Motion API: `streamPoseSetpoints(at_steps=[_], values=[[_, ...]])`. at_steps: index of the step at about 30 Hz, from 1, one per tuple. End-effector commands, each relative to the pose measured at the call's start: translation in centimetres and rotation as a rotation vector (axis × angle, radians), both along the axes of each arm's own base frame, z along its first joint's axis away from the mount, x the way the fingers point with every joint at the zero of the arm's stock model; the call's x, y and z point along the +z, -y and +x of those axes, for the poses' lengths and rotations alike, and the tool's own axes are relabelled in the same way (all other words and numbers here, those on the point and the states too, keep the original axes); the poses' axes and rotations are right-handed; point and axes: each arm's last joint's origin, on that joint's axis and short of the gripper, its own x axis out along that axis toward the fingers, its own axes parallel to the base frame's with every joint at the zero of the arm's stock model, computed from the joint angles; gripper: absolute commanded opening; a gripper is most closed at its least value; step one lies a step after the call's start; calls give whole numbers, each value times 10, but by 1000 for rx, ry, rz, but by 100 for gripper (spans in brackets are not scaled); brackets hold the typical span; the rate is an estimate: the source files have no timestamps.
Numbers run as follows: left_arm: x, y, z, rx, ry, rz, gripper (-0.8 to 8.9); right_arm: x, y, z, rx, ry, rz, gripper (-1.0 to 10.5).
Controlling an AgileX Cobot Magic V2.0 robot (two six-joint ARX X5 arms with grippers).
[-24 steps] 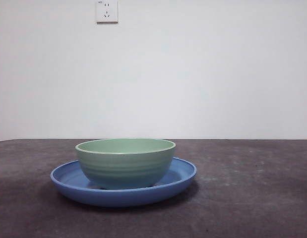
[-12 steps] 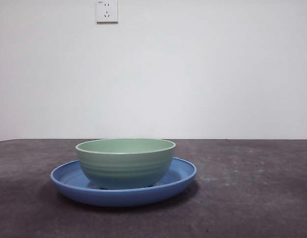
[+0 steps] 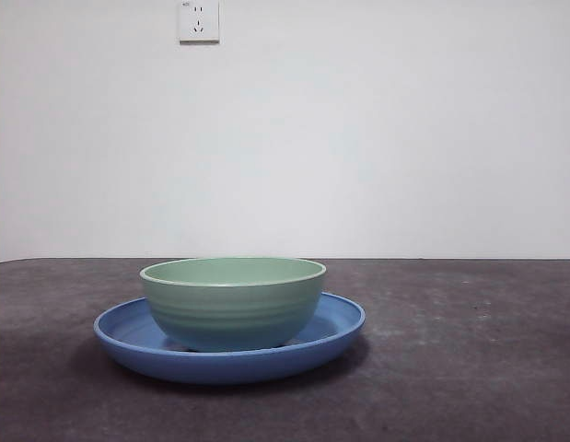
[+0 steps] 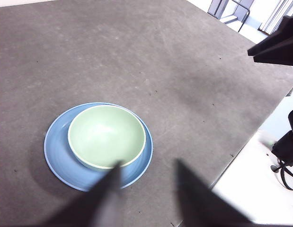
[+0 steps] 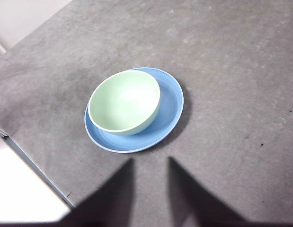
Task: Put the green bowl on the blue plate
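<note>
The pale green bowl [image 3: 233, 302] stands upright inside the blue plate [image 3: 340, 324] on the dark table, a little left of centre in the front view. The bowl [image 4: 106, 135] and plate [image 4: 57, 152] show in the left wrist view, with my left gripper [image 4: 148, 169] high above them, mostly closed and empty. In the right wrist view the bowl [image 5: 124, 101] sits towards one side of the plate [image 5: 171, 103]. My right gripper [image 5: 151, 162] is also raised well clear, mostly closed and empty. Neither gripper shows in the front view.
A white wall with a socket [image 3: 199, 20] stands behind the table. The table's edge [image 4: 241, 146] runs to the right of the plate, well clear of it, in the left wrist view, and the other arm's dark tip [image 4: 276, 46] shows there.
</note>
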Motion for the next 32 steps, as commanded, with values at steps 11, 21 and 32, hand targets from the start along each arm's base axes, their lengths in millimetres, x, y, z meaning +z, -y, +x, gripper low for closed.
streamPoseSetpoints(at_steps=[11,21,32], values=[[4,0,0,-5,16,-13,24,3,-1,1,6,7,13,16],[4,-2,-1,19,23,-18,24,3,-1,1,5,7,13,16],[-24,-21,21,341,80,5,24,3,-1,1,5,8,13,16]])
